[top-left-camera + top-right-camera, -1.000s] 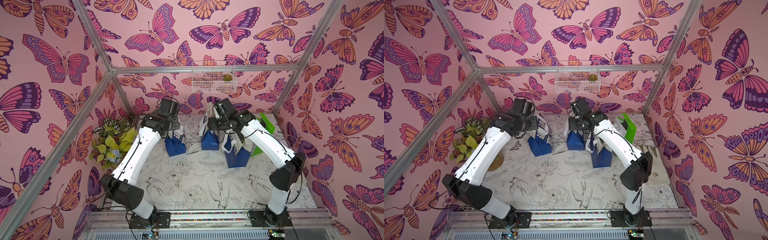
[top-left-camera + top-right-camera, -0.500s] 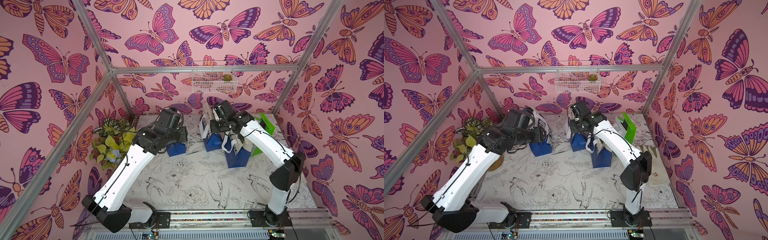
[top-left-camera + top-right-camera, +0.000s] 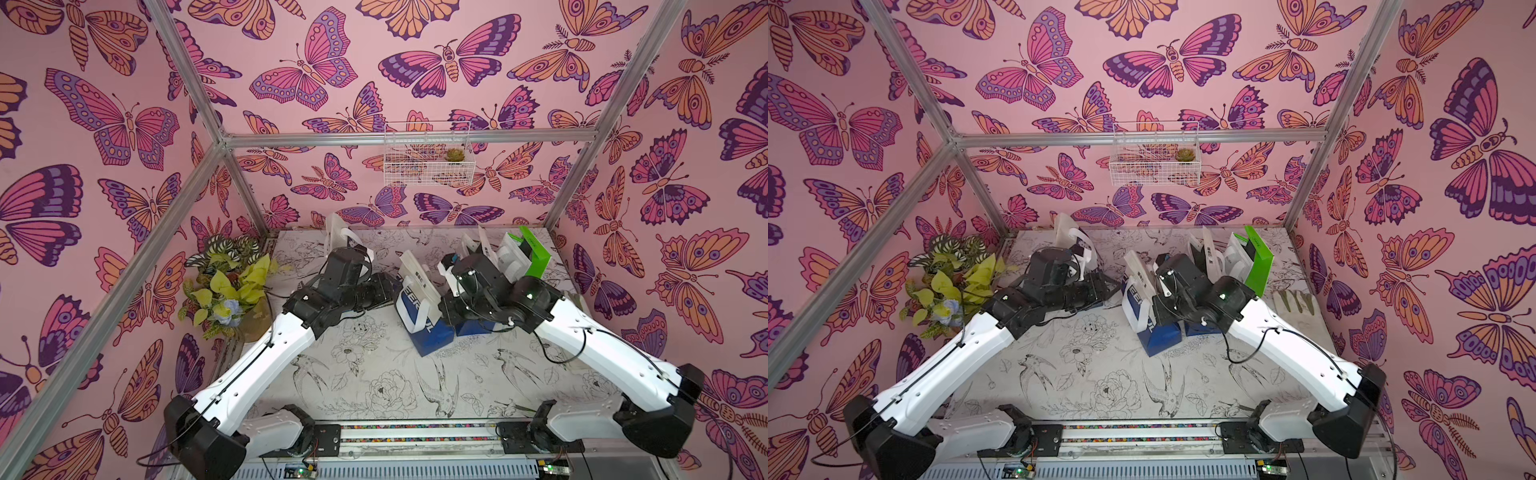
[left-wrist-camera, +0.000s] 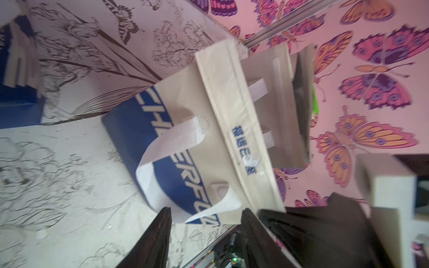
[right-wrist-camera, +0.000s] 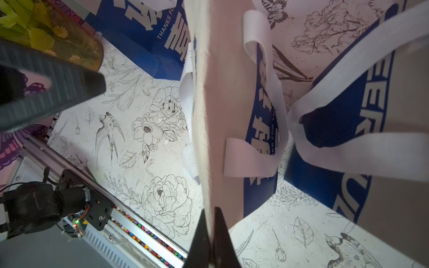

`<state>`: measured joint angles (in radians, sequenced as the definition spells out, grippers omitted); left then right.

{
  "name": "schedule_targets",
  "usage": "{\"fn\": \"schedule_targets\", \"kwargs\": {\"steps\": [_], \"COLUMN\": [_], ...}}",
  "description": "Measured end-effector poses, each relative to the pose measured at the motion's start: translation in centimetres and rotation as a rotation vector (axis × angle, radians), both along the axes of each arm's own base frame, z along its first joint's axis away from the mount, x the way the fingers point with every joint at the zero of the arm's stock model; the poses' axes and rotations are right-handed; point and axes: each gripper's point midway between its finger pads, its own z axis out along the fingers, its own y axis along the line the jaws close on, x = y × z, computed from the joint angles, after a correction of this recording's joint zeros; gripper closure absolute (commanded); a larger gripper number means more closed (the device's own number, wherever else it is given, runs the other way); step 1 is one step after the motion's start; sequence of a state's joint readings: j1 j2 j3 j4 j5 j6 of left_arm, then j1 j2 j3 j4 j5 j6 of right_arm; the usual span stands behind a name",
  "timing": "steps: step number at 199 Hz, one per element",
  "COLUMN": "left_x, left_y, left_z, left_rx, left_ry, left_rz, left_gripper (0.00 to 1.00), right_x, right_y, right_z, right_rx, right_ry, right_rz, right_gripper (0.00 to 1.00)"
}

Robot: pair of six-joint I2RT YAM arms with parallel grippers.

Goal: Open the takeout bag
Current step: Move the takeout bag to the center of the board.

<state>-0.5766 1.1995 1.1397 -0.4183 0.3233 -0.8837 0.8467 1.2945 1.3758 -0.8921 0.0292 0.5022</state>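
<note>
The takeout bag point(image 3: 417, 305) is white on top and blue below, standing tilted mid-table in both top views point(image 3: 1138, 303). My right gripper point(image 5: 209, 214) is shut on the bag's white upper wall point(image 5: 218, 92), pinching the rim from the right side point(image 3: 448, 266). Just left of the bag, my left gripper point(image 4: 206, 220) is open. A white handle loop point(image 4: 160, 148) hangs near its fingertips without being held. In a top view the left gripper point(image 3: 388, 291) almost touches the bag's left face.
Another blue and white bag point(image 3: 345, 241) stands behind the left wrist. More bags point(image 3: 494, 253) and a green bag point(image 3: 536, 255) crowd the back right. A potted plant point(image 3: 224, 286) fills the left edge, and gloves point(image 3: 1293, 301) lie at the right.
My right gripper has shut on the bag's rim and drawn the bag forward, tilting it. My left arm has swung from the back-left bag over to this bag's left side.
</note>
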Motion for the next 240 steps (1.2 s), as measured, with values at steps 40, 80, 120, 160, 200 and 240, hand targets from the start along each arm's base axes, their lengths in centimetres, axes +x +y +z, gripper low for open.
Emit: {"fn": "schedule_targets", "kwargs": {"steps": [40,80,120,160,200,240], "left_x": [0.3,1.0,1.5,1.5,2.2,3.2], "left_y": [-1.3,-1.4,-0.8,-0.6,-0.4,-1.3], "left_z": [0.8,2.1,1.4,0.9,0.3,-0.8], "left_rx": [-0.119,-0.195,-0.219,-0.236,-0.256,-0.284], "left_ry": [0.001,-0.004,0.027,0.046,0.055,0.059], "left_rz": [-0.013,-0.018,-0.005,-0.006,-0.003,-0.031], "left_gripper": [0.49,0.50,0.50,0.50,0.50,0.49], "right_x": [-0.7,0.1,2.3,4.5,6.4,7.2], "right_y": [-0.5,0.0,1.9,3.8,3.9,4.0], "right_z": [0.0,3.7,5.1,3.6,2.5,1.5], "right_rx": [0.011,0.042,0.026,-0.035,-0.037,-0.002], "right_ry": [0.015,-0.042,-0.069,-0.052,-0.039,-0.032], "right_rz": [-0.019,-0.030,-0.035,-0.026,-0.048,-0.051], "right_gripper": [0.64,0.45,0.47,0.68,0.84,0.97]}}
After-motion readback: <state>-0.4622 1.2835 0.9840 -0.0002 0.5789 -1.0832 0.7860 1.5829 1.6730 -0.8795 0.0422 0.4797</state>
